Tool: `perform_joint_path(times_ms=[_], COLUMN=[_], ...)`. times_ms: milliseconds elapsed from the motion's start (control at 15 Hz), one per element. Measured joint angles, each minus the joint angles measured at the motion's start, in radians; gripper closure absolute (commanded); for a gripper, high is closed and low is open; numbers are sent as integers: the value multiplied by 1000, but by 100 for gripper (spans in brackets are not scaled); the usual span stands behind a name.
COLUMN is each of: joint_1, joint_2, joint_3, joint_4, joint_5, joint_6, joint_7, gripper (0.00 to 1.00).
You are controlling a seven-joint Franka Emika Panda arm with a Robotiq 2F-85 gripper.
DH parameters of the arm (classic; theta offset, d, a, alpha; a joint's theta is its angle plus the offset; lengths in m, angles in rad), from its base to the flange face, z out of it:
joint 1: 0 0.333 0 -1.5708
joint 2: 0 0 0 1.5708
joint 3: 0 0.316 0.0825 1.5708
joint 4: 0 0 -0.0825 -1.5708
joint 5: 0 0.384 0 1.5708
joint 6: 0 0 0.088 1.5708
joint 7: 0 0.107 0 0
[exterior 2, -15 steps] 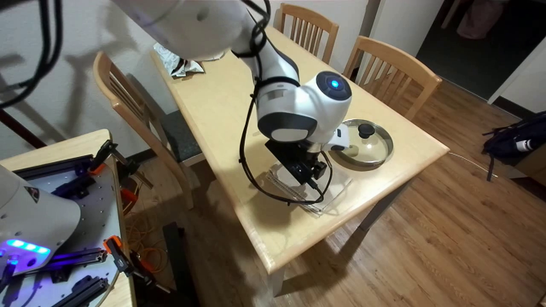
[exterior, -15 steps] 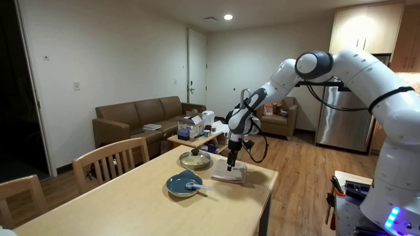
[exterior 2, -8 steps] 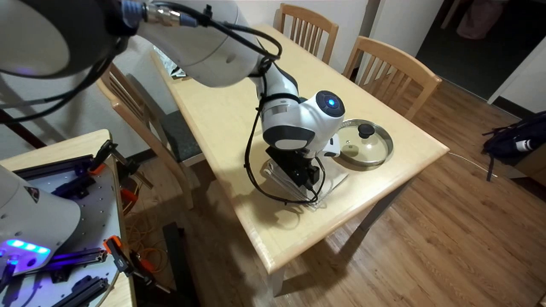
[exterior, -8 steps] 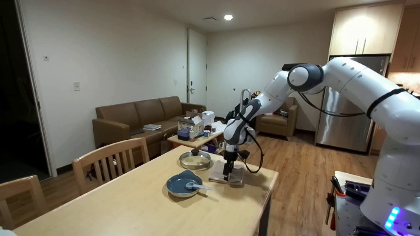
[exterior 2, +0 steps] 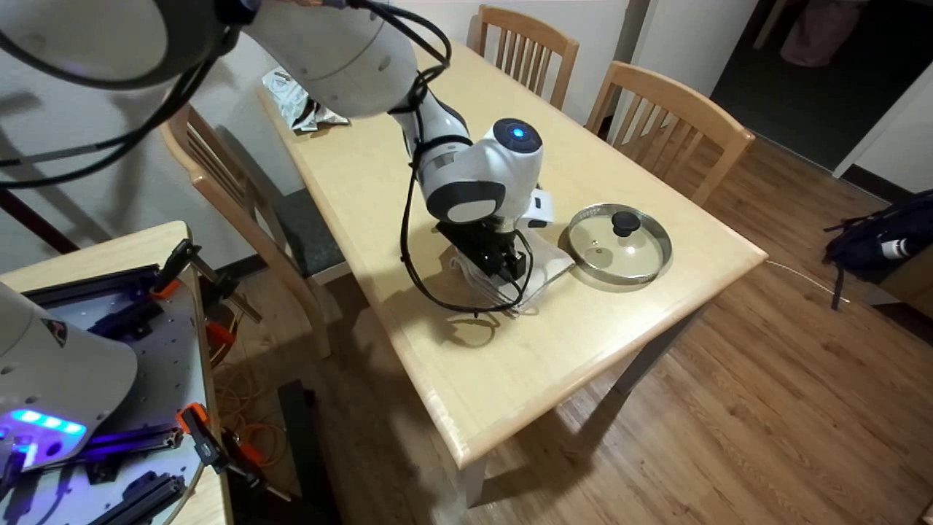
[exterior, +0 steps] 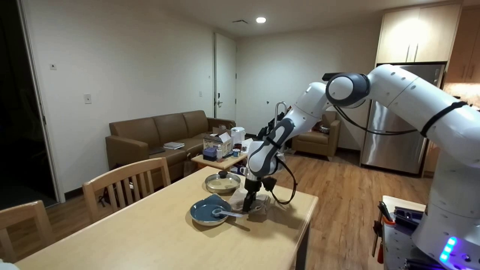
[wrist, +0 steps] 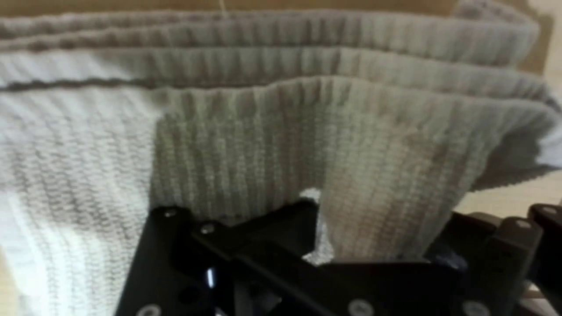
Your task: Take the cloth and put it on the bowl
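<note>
My gripper [exterior: 246, 210] is down in the off-white cloth [exterior: 236, 198], tight beside the bowl. In the wrist view the cloth [wrist: 246, 149] is layered and ribbed, with a raised fold between the black fingers [wrist: 303, 228]. These stand part-way apart around the fold; whether they clamp it does not show. The bowl [exterior: 202, 210] is a shallow blue-grey dish holding a light blue spoon [exterior: 227, 213] whose handle reaches close to the fingertips. The cloth's near edge lies at the bowl's rim, touching or nearly so. The arm hides most of the bowl from the view above.
A round glass lid with a black knob [exterior 2: 619, 244] lies close to the cloth on the wooden table [exterior: 150, 228]. A silver packet [exterior 2: 295, 102] sits at the table's far end. Wooden chairs [exterior 2: 670, 124] stand along its sides.
The gripper has come down onto the cloth and moved toward the bowl. The cloth has slid the same way and bunched up around the fingers. The bowl and lid have not moved.
</note>
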Motion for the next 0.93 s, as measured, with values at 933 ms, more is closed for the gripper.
perform_joint_path(times_ms=[933], joint_1=[161], joint_2=[18], joint_3=[88], joint_4=[35], joint_5=[6], joint_6=[35], joint_7=[296], gripper=[97])
